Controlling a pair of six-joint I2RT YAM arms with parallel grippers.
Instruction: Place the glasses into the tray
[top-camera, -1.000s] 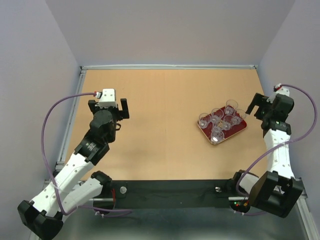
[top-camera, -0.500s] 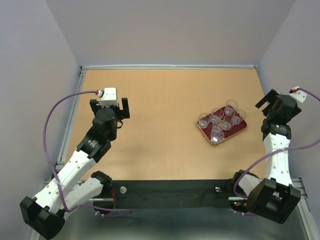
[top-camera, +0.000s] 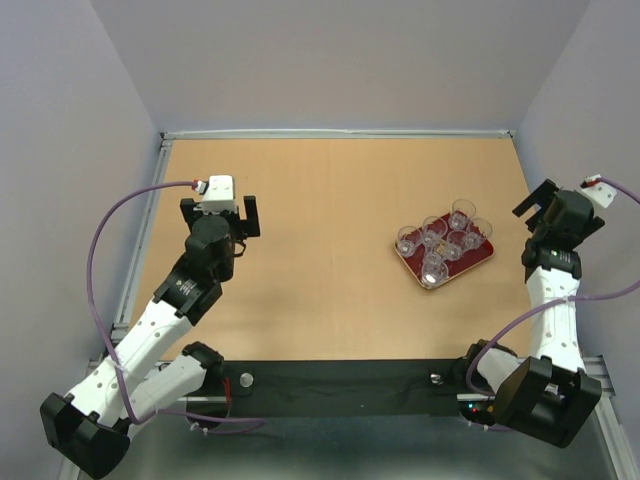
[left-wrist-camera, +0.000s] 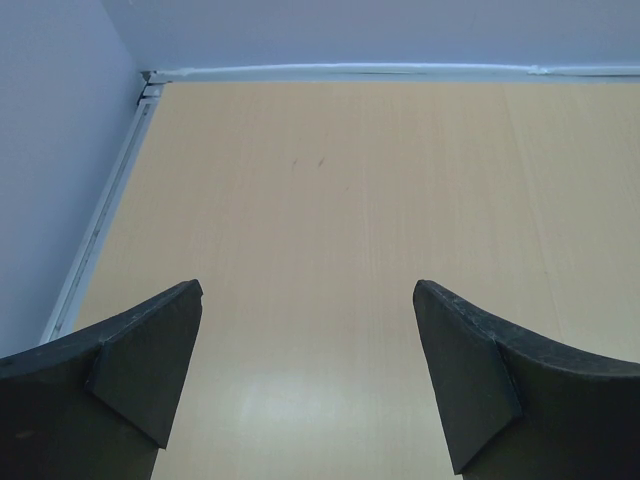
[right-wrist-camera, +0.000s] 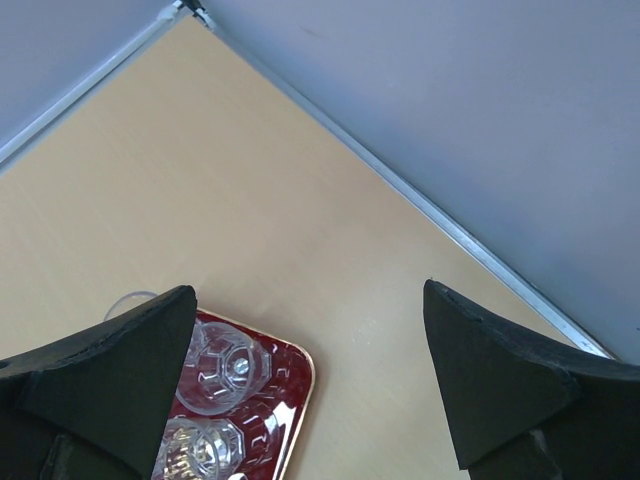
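Observation:
The dark red tray (top-camera: 484, 256) lies on the right half of the table, turned at an angle. Several clear glasses (top-camera: 434, 265) stand upright on it, close together. My right gripper (top-camera: 534, 204) is open and empty, to the right of the tray and apart from it. In the right wrist view my right gripper (right-wrist-camera: 310, 288) frames bare table, with a tray corner (right-wrist-camera: 296, 392) and two glasses (right-wrist-camera: 226, 370) beside its left finger. My left gripper (top-camera: 218, 206) is open and empty over the left half of the table. The left wrist view shows only bare table between its fingers (left-wrist-camera: 148, 360).
The tan table (top-camera: 330, 200) is bounded by a metal rail and grey walls (top-camera: 340, 60) at the back and both sides. The right wall (right-wrist-camera: 480, 110) is close to my right gripper. A black strip (top-camera: 340, 385) runs along the near edge between the arm bases.
My right gripper has drawn back to the right, away from the tray, and has been nearly still for the last half second. My left arm shifted slightly. The glasses have not moved.

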